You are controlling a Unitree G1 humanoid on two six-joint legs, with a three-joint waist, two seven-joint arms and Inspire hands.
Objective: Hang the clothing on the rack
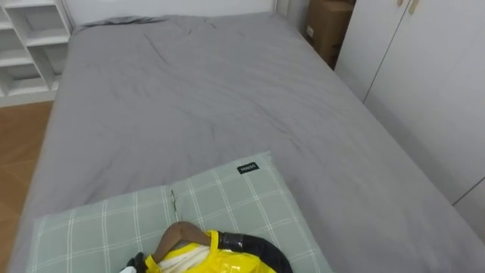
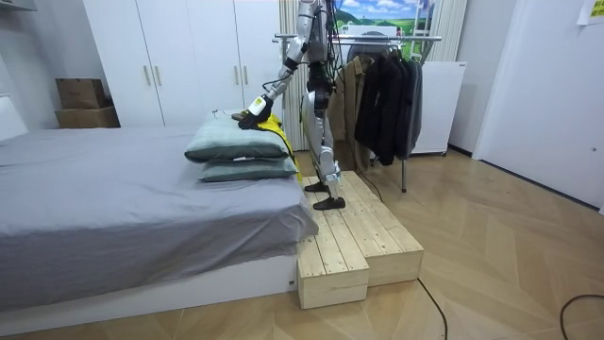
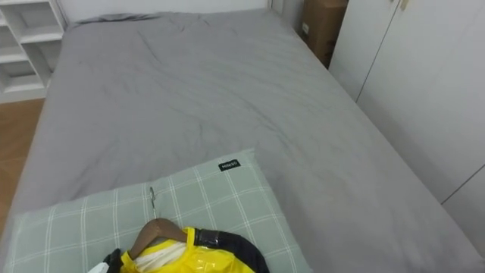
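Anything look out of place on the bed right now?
Yes: the yellow jacket, already on its wooden hanger, lies bunched on the checked pillow instead of hanging on the clothes rack.

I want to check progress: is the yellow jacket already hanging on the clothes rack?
No: the yellow jacket, on its wooden hanger, lies on the checked pillow on the bed.

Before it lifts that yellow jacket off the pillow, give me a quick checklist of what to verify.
1. Yellow jacket on wooden hanger: ok, the hanger sits in its collar.
2. Hanger hook free: ok, it lies bare on the checked pillow.
3. Left hand grip: cannot tell; the hand is at the jacket.
4. Footing: ok, both feet are on the wooden platform.
5. Space on clothes rack: cannot tell, dark coats fill much of it.
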